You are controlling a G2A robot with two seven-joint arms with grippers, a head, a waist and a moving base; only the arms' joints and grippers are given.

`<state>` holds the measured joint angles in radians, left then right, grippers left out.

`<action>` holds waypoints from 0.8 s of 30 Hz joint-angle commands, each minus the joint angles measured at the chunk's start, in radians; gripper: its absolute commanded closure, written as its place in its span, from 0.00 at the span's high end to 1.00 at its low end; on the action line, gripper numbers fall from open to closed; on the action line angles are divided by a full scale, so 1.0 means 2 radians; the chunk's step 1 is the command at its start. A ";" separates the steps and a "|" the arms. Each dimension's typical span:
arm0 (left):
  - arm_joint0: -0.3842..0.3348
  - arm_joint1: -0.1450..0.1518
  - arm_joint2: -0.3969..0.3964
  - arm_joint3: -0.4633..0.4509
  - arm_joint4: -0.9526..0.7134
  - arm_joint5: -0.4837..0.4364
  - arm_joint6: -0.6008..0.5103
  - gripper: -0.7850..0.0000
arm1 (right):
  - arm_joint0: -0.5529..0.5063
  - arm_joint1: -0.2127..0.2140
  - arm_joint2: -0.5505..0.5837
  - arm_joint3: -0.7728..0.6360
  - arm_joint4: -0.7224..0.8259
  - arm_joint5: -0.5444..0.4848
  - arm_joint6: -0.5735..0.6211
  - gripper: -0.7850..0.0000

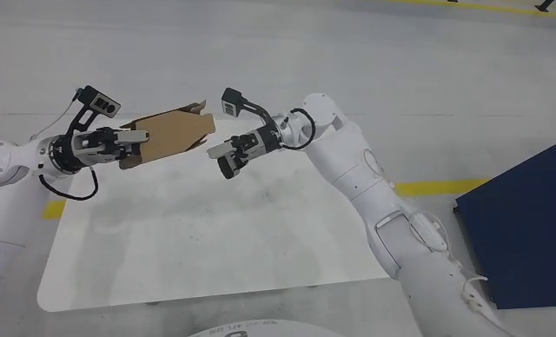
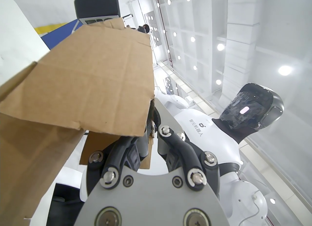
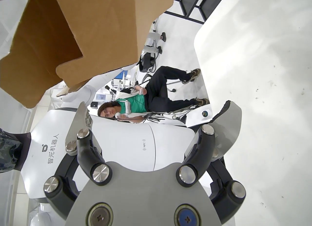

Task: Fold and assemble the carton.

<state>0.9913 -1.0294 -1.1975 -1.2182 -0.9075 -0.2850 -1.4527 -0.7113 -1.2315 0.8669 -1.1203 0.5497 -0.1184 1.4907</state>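
Observation:
A brown cardboard carton (image 1: 174,134) is held in the air above the far left part of the white table (image 1: 217,241), its flaps loose at both ends. My left gripper (image 1: 132,144) is shut on the carton's left end; in the left wrist view its fingers (image 2: 156,114) clamp a carton (image 2: 92,78) flap. My right gripper (image 1: 228,159) hangs open just right of the carton, apart from it. In the right wrist view its fingers (image 3: 80,117) stand wide apart, with the carton's (image 3: 85,17) open end beyond them.
A dark blue bin (image 1: 517,224) stands on the floor to the right of the table. Yellow floor tape (image 1: 426,188) runs behind the table. The near half of the table top is bare.

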 commanded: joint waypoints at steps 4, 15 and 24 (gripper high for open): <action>0.000 -0.001 0.000 -0.001 0.007 -0.002 0.002 0.00 | 0.005 -0.005 -0.004 0.007 0.014 0.011 -0.015 1.00; 0.003 -0.003 -0.005 -0.005 0.007 -0.001 -0.003 0.00 | 0.014 -0.013 -0.016 0.017 0.006 0.013 -0.045 1.00; 0.001 -0.004 -0.010 -0.001 -0.041 0.042 -0.042 0.00 | 0.017 -0.002 0.024 0.055 0.051 0.003 0.023 1.00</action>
<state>0.9944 -1.0383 -1.2211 -1.2125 -0.9928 -0.2127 -1.5369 -0.6766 -1.2392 0.9042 -1.0193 0.6377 -0.1130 1.5254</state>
